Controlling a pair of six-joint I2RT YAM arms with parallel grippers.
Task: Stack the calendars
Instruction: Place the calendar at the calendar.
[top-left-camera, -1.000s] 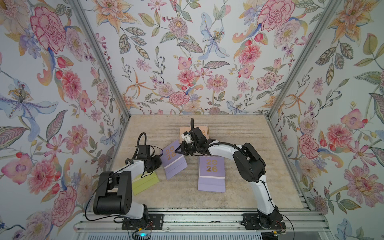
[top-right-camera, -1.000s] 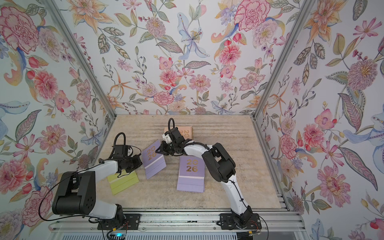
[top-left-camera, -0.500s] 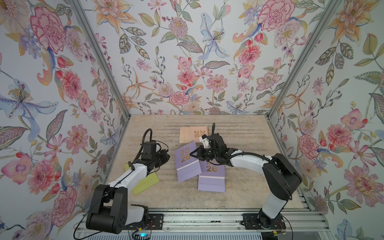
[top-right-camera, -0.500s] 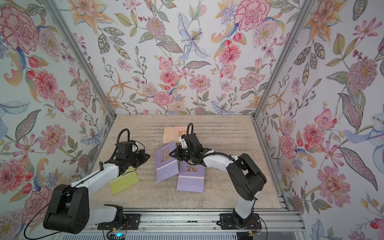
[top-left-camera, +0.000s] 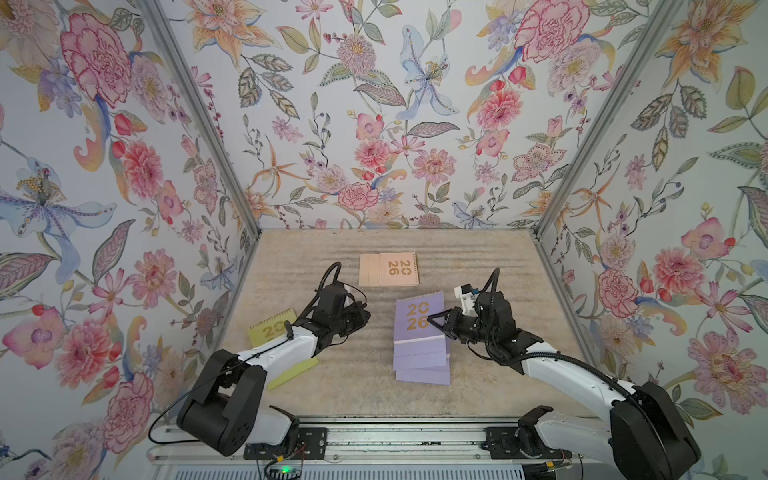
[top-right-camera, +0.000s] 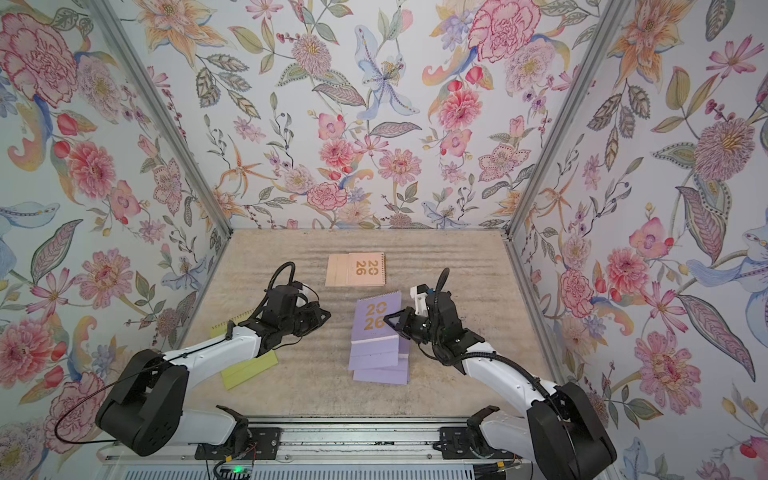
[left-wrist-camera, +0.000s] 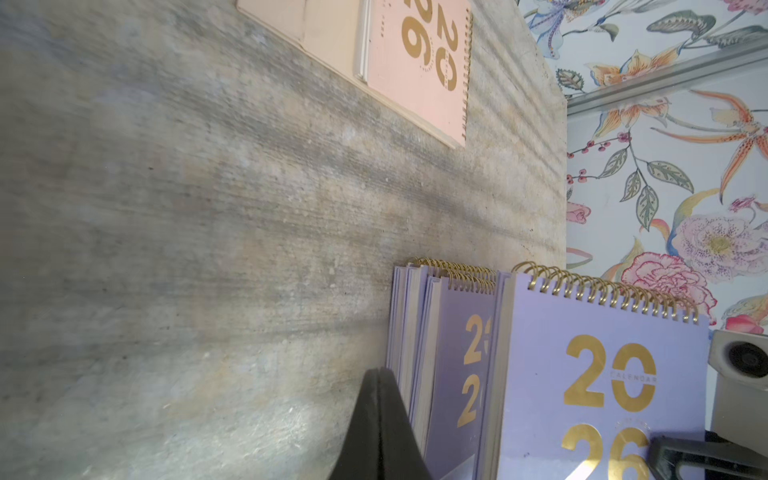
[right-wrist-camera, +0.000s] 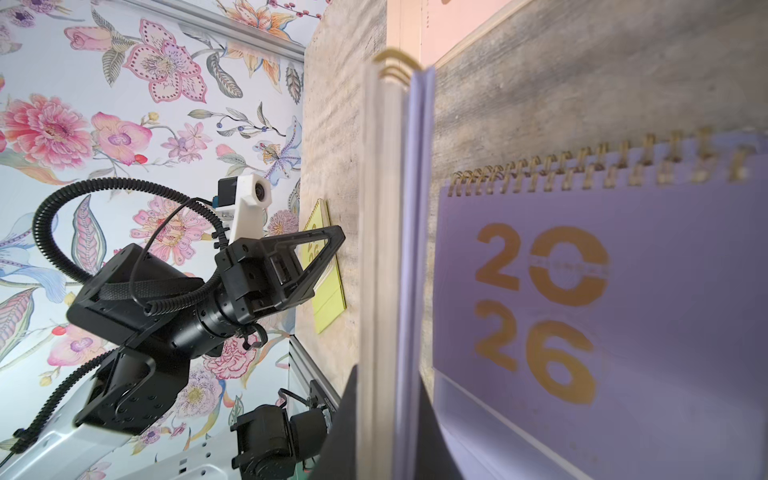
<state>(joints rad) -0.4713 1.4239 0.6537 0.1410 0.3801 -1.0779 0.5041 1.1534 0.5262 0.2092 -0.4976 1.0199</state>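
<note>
Pinching the top lavender calendar by its thin side edge, my right jaws are clamped on it. It is probably stiff, light and slick, and it hangs just over the lavender pile beneath. My left jaws are closed and empty.

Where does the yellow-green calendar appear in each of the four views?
Both top views: yellow-green calendar, at the table's left edge.
Left wrist: not in it.
Right wrist: on the table behind the left gripper.
Shared landmark: the lavender stack, in all four views.
</note>
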